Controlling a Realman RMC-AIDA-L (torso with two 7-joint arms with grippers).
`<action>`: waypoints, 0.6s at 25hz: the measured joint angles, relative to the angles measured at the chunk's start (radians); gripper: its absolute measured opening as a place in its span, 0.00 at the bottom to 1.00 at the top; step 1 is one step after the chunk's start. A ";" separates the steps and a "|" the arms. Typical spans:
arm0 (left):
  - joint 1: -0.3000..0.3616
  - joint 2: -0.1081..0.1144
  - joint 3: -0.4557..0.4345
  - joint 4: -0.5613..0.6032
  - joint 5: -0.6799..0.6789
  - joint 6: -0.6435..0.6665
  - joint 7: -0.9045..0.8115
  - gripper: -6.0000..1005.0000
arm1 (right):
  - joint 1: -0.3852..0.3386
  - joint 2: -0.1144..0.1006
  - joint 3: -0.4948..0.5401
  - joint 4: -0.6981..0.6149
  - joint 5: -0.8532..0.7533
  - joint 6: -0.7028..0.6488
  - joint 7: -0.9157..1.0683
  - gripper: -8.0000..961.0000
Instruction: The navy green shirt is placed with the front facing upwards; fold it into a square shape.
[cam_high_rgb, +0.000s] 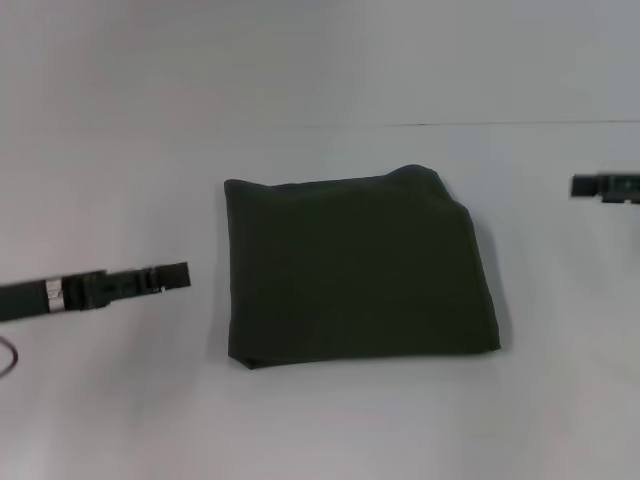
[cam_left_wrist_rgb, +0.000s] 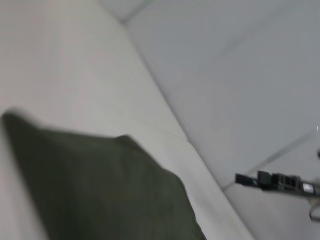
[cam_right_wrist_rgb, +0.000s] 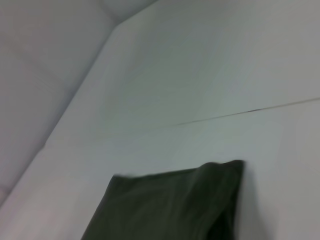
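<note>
Jaws first: can't tell whether either pair is apart or together; both grippers show only as thin dark bars seen side-on; neither holds anything. Left gripper (cam_high_rgb: 178, 273) hangs over the white worktop (cam_high_rgb: 330, 420) on the robot's left, tip pointing toward the shirt, near its left edge but w/ a clear gap, not touching; a bit of cable loops at the frame edge under that arm. Right gripper (cam_high_rgb: 585, 186) sits at the far right edge of the head view, well apart from the cloth, level w/ its far edge; same gripper shows in the left wrist view (cam_left_wrist_rgb: 247, 179) as a dark bar off beyond the worktop's edge.

Navy green shirt (cam_high_rgb: 355, 265) lies flat at the worktop's centre, folded into a roughly square block; plain dark olive face up, no print or label visible; near-side and left edges fairly straight; far right corner bulges up a little and looks rounded, w/ a small fold ridge there; near-left corner shows a thin layer peeking out below. Left wrist view catches one corner of the shirt (cam_left_wrist_rgb: 100, 190) on the pale surface; right wrist view shows its far edge (cam_right_wrist_rgb: 170, 205) w/ the raised corner; a thin dark seam line crosses the surface beyond it.
</note>
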 joint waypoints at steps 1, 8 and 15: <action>-0.026 0.012 0.004 0.004 0.019 0.000 0.027 0.72 | 0.004 0.025 -0.020 -0.007 -0.008 -0.024 -0.155 0.95; -0.211 0.069 0.133 0.008 0.176 0.016 0.165 0.80 | 0.011 0.185 -0.074 -0.125 -0.010 -0.047 -0.380 0.95; -0.252 0.041 0.281 0.022 0.176 -0.016 0.182 0.84 | 0.007 0.252 -0.157 -0.103 -0.008 -0.005 -0.425 0.95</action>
